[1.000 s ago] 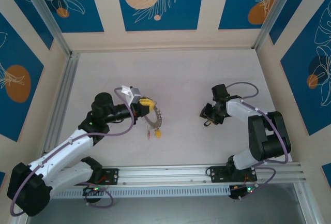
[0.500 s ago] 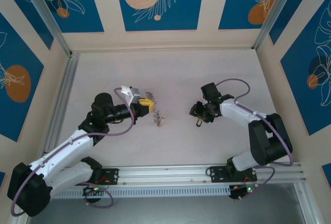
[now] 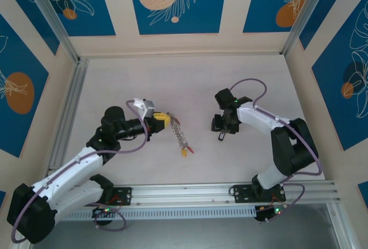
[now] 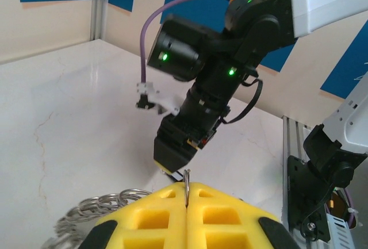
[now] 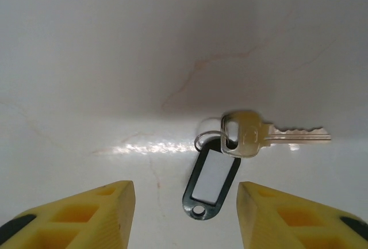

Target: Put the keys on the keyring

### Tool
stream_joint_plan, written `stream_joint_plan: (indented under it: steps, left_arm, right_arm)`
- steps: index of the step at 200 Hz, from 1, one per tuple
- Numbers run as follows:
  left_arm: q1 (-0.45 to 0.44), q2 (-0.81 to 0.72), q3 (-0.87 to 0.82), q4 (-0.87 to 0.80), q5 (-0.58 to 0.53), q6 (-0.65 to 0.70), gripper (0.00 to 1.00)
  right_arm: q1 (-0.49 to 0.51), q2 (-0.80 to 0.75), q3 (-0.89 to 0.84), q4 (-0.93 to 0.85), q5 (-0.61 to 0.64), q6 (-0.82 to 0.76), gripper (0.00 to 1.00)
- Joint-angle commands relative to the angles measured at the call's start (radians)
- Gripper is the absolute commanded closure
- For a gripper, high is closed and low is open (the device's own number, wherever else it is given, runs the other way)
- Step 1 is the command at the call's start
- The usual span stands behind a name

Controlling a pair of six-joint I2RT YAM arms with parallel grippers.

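**Top external view.** Shows the left tool (image 3: 163, 118) left of centre over the tabletop (image 3: 126, 76), yellow fingers together and clamped on one end of the keyring (image 3: 179, 136). Presents the keyring edge-on as a thin fringed strip running diagonally toward the near edge, ending in small yellow and red tags (image 3: 185, 151). Places the right tool (image 3: 221, 127) well apart to the right, pointed down just beside a single key (image 3: 221, 137) lying on the tabletop.

**Left wrist view.** Shows the left tool (image 4: 187, 190) with both yellow pads pressed together on a thin wire of the keyring (image 4: 103, 207), silvery loops bunched at lower left. Frames the right tool (image 4: 175, 156) just beyond, pointing down at the tabletop (image 4: 69, 105).

**Right wrist view.** Shows the right tool (image 5: 185, 194) with yellow fingers (image 5: 86, 214) spread apart, clear of the key (image 5: 253, 136). Places the key flat on the white veined tabletop (image 5: 115, 48), between and ahead of the fingers, blade pointing right, joined by a small split ring (image 5: 202, 129) to a black tag (image 5: 211, 181) with a white label.
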Motion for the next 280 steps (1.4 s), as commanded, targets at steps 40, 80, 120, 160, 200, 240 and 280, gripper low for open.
stream_joint_plan:
  steps: [40,80,120,160,200,240,280]
  left_arm:
    - [0.011,-0.039,-0.045,0.099,0.011,-0.044,1.0]
    - [0.011,-0.069,-0.053,0.081,-0.008,-0.048,1.0]
    - [0.012,-0.115,-0.053,0.042,-0.028,-0.042,1.0]
    - [0.012,-0.13,-0.054,0.006,-0.04,-0.037,1.0]
    - [0.012,-0.14,-0.053,-0.02,-0.05,-0.034,1.0]
    - [0.012,-0.131,-0.054,-0.024,-0.051,-0.033,1.0]
    - [0.012,-0.128,-0.046,-0.032,-0.055,-0.028,1.0]
  right_arm:
    - [0.027,0.071,-0.01,-0.01,-0.054,0.03,0.52]
    - [0.061,0.101,-0.034,0.054,-0.09,0.068,0.52]
    - [0.12,0.152,0.008,0.106,-0.114,0.085,0.52]
    - [0.168,0.095,0.025,0.139,-0.142,0.102,0.51]
    - [0.158,0.007,0.069,0.006,-0.067,0.046,0.48]
    - [0.145,0.071,0.146,-0.097,0.043,-0.071,0.5]
    - [0.136,0.128,0.148,-0.059,0.06,-0.097,0.57]
